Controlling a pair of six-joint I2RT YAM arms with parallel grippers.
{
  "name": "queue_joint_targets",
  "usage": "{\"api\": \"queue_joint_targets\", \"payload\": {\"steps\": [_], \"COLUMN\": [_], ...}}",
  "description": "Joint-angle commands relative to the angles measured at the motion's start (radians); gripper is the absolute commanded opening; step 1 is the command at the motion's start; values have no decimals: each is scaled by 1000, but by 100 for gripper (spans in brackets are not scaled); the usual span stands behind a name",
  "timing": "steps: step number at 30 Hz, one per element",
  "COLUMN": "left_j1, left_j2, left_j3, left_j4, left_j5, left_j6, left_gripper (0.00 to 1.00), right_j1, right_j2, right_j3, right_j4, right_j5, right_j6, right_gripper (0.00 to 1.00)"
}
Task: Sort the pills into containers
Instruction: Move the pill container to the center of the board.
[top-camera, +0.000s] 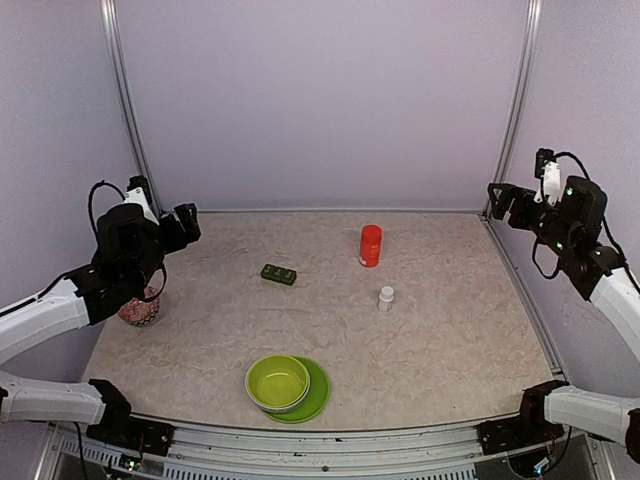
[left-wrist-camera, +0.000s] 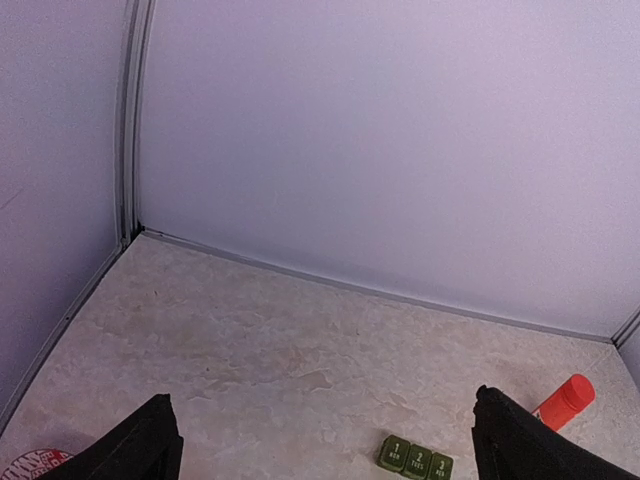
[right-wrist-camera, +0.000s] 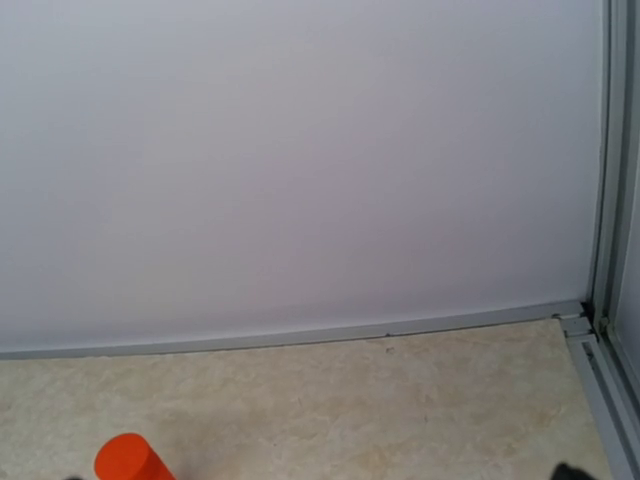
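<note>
1. Hovering high at either side, the left hand (top-camera: 186, 224) and right hand (top-camera: 502, 200) both gape wide, holding nothing (likely poised to begin).
2. Green pill box (top-camera: 278, 274) lies mid-desk (top-camera: 450, 330), lids down, seemingly within either arm's reach.

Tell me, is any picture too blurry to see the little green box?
Top external: soft even light, the green box tiny but clear. Left wrist: sharp enough to show its three lids. Right wrist: a bit hazy, box out of frame, only the orange bottle peeking in.
</note>
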Motion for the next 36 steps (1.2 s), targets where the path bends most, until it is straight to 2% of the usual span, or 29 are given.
{"api": "queue_joint_targets", "payload": {"steps": [1,4,9,14,24,36], "left_j1": [8,10,12,16,45,99], "left_j2": [17,35,98,182,336,593], "left_j3": [16,12,21,51,114,225], "left_j4": [7,26,64,82,94,132], "left_j5": [13,49,121,199,323,574], "left_j6": [-29,-21,-10,-4,-4,6], "left_gripper": [99,99,99,99,99,99], "right_j1": [12,13,12,16,54,93], "right_j2": [-8,8,-5,67,138,166], "right_j3": [-21,-24,-115,-106,-99,-106], "right_j4": [38,45,186,177,173,169], "right_j5": [-26,-71,-274,-369,-408,-414], "right_j6": [-9,-16,11,13,6,7], "right_gripper": [100,100,100,100,100,100]}}
